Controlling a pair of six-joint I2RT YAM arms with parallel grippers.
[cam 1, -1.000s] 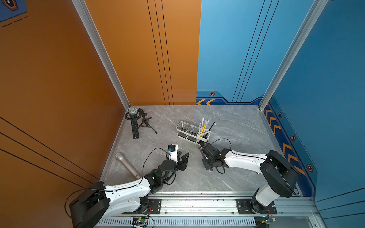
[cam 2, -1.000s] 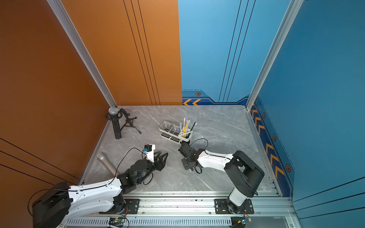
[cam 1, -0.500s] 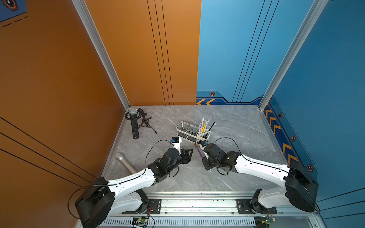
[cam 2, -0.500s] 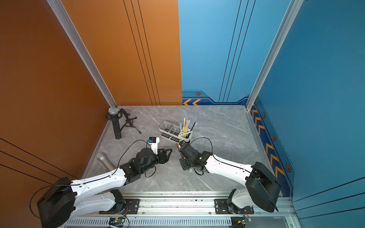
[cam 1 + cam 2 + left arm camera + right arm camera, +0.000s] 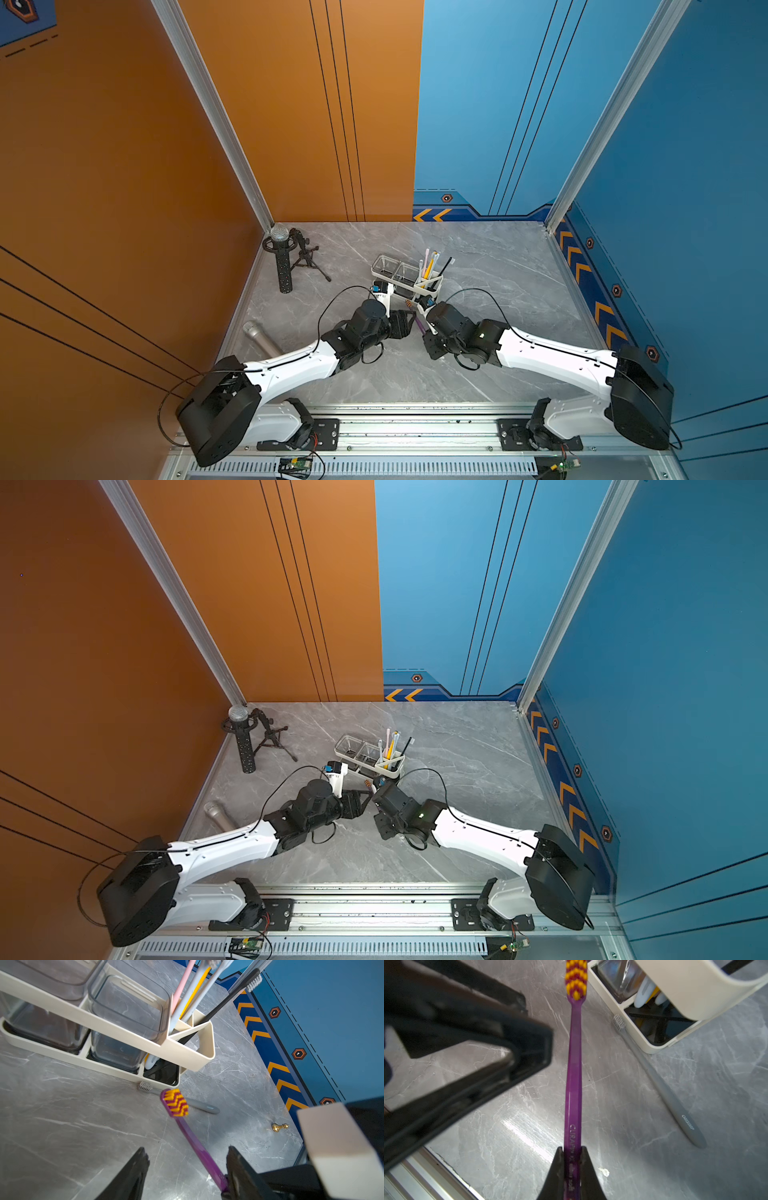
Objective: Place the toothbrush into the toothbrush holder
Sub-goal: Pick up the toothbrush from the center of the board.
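Note:
My right gripper (image 5: 572,1148) is shut on the lower handle of the purple toothbrush (image 5: 573,1064), whose yellow-and-red bristle head points toward the toothbrush holder (image 5: 685,991). The white toothbrush holder (image 5: 409,282) carries two clear cups and several brushes standing in its end compartment. My left gripper (image 5: 187,1148) is open, and the toothbrush (image 5: 191,1140) handle is just beyond its fingertips. In a top view the left gripper (image 5: 409,322) and right gripper (image 5: 426,332) meet just in front of the toothbrush holder (image 5: 370,758).
A grey toothbrush (image 5: 675,1105) lies flat on the marble table against the holder's base. A small gold chess pawn (image 5: 279,1126) lies near the blue wall. A microphone on a black stand (image 5: 282,262) stands at the back left, and a silver microphone (image 5: 262,338) lies by the left wall.
The left gripper has moved right and toward the holder until its fingertips are just short of the toothbrush. The right arm has swung round, still holding the toothbrush, now off the table.

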